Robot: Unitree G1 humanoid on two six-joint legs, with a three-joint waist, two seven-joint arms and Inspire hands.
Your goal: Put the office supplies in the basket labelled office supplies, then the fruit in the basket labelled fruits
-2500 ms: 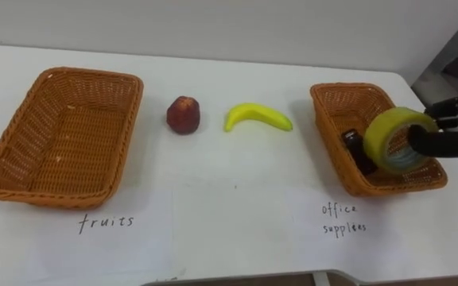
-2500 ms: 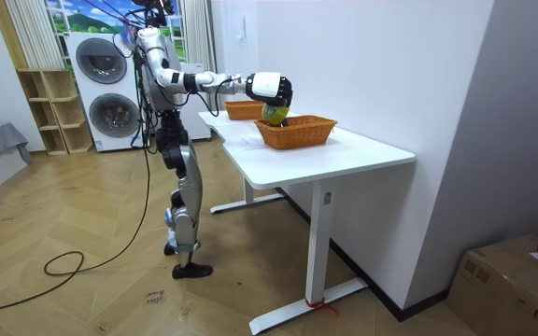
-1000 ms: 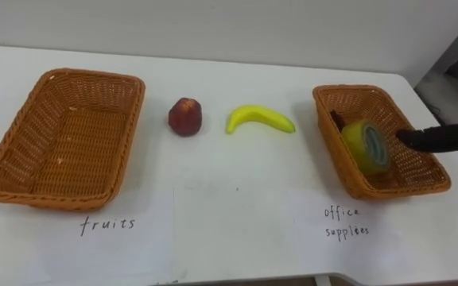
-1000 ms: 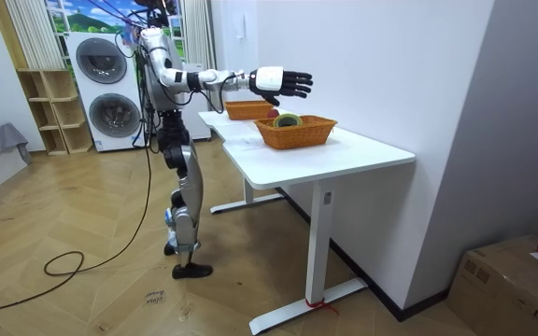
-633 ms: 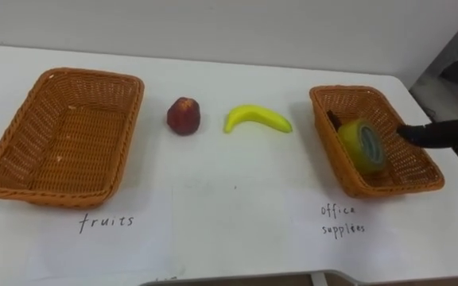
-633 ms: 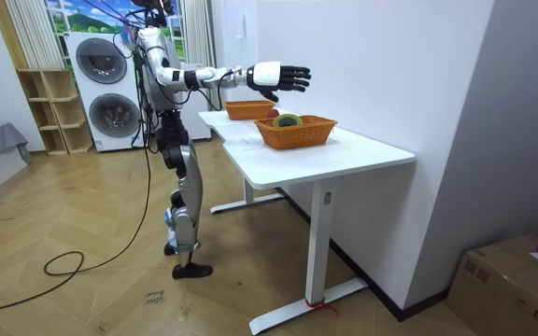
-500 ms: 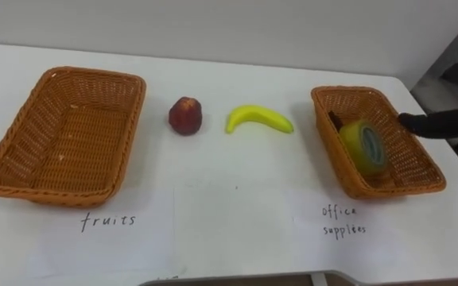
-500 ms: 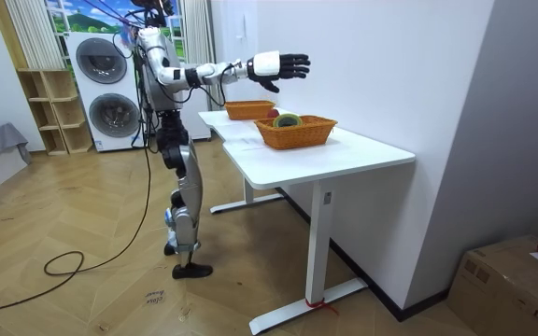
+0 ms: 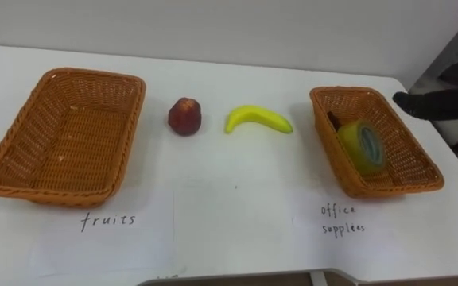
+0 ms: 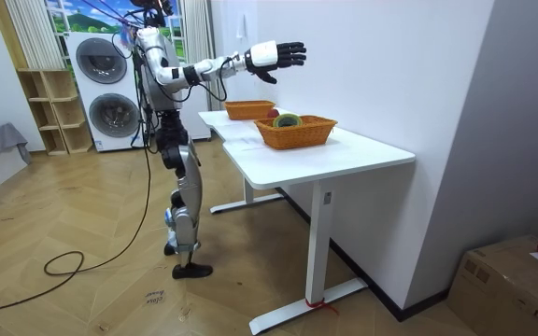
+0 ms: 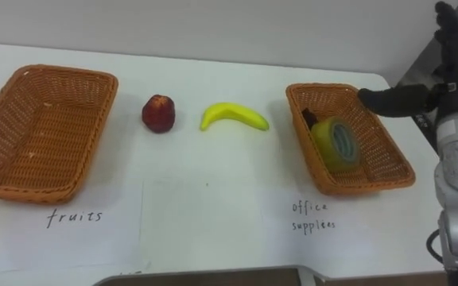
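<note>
A red apple (image 9: 184, 116) and a yellow banana (image 9: 258, 119) lie on the white table (image 9: 237, 183) between two wicker baskets. The left basket (image 9: 62, 135) holds nothing. In the right basket (image 9: 408, 151) a yellow-green tape roll (image 9: 362, 147) leans on its edge beside a small dark object (image 9: 334, 121). My right hand (image 9: 440, 103) hovers open above that basket's far right corner, its fingers straight and apart from the tape. In the room view the right hand (image 10: 274, 54) is raised well above the table.
A paper sheet with a handwritten label lies in front of each basket, near the table's front edge. The table ends just right of the right basket. A wall runs along its far side. Washing machines (image 10: 110, 89) stand behind me.
My right hand has let the tape roll go into the right basket, opened, and risen up and back over the basket's far right corner. Apple and banana have not moved.
</note>
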